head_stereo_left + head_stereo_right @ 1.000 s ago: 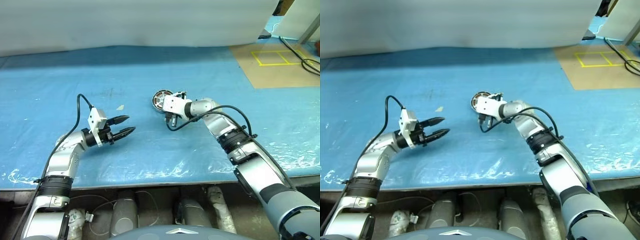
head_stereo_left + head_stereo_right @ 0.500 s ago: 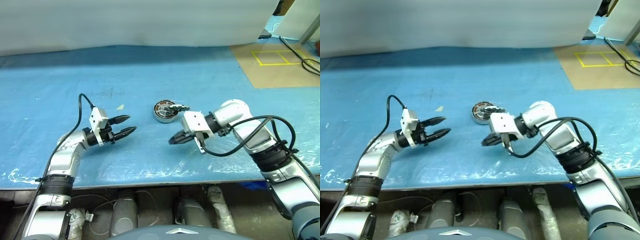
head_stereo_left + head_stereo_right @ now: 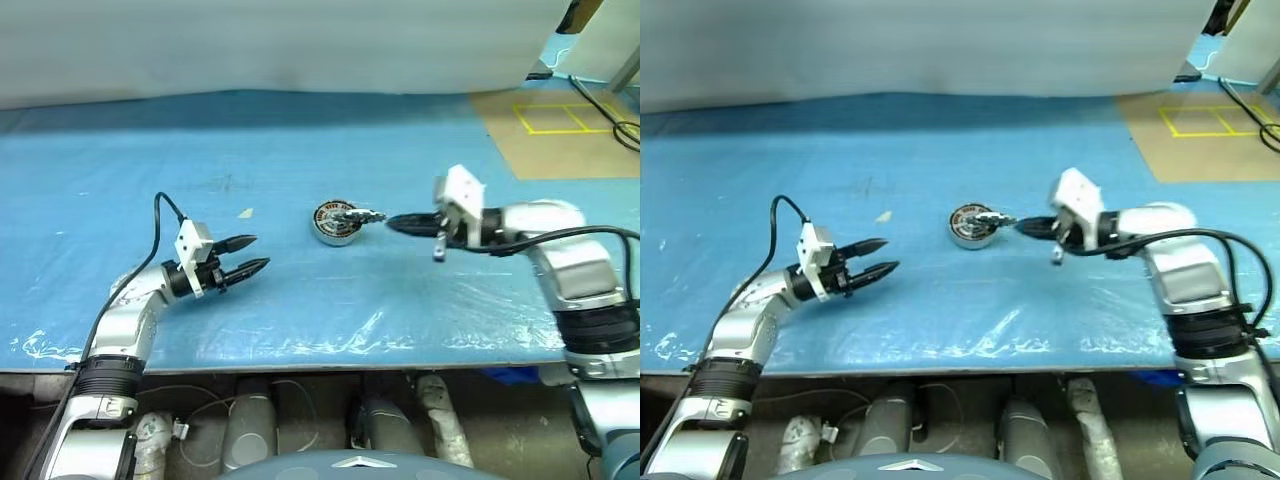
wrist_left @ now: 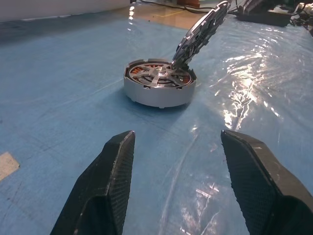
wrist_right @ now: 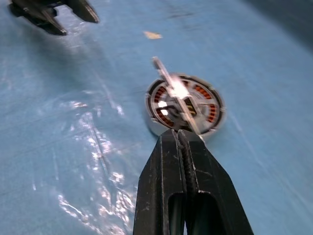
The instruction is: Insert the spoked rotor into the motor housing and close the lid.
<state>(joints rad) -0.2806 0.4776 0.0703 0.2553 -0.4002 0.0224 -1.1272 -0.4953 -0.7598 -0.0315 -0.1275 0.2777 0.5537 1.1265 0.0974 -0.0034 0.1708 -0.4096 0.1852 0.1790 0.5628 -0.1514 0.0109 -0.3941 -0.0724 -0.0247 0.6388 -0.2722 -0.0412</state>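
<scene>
With our right gripper shut and empty near the edge of the lid, which stands tilted over the motor housing just beyond the jaws, we should lower it flat and centred, while our left gripper waits half open and empty.

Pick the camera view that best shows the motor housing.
The left wrist view: the motor housing sits close, side wall and copper windings clear. The right wrist view shows it from above, partly crossed by a tilted disc. Both eye views show it small.
</scene>
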